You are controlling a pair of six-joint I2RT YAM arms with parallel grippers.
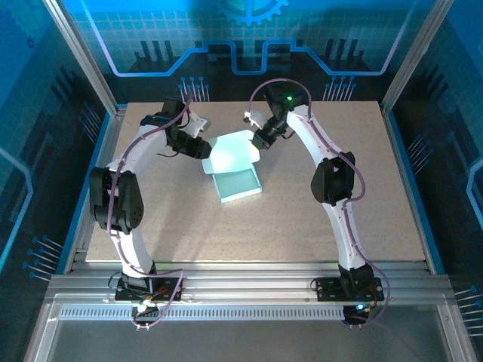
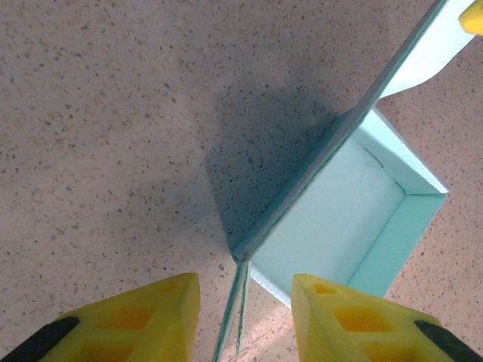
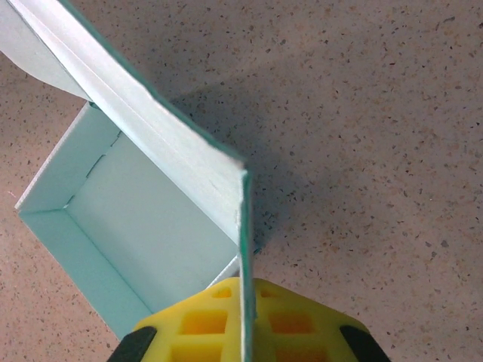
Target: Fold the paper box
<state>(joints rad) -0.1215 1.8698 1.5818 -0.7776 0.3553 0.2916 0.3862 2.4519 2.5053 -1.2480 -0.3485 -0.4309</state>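
On the speckled beige table [image 1: 339, 226], lid-closing step: my right gripper [image 3: 243, 302] clamps the lid of the pale mint-blue cardboard box [image 1: 240, 185]; my left gripper [image 2: 245, 290], fingers apart, should next pinch the opposite flap.

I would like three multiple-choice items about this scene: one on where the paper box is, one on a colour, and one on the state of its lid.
1. The paper box lies: A) between the two grippers; B) at the near edge; C) in the far right corner.
2. The gripper fingers are: A) red; B) yellow; C) green.
3. The lid is: A) shut flat; B) torn off; C) raised, with the tray open.

Key: 1 A, the left gripper and right gripper flank it; 2 B, both wrist views show yellow fingers; 3 C, the lid stands up over the open tray.
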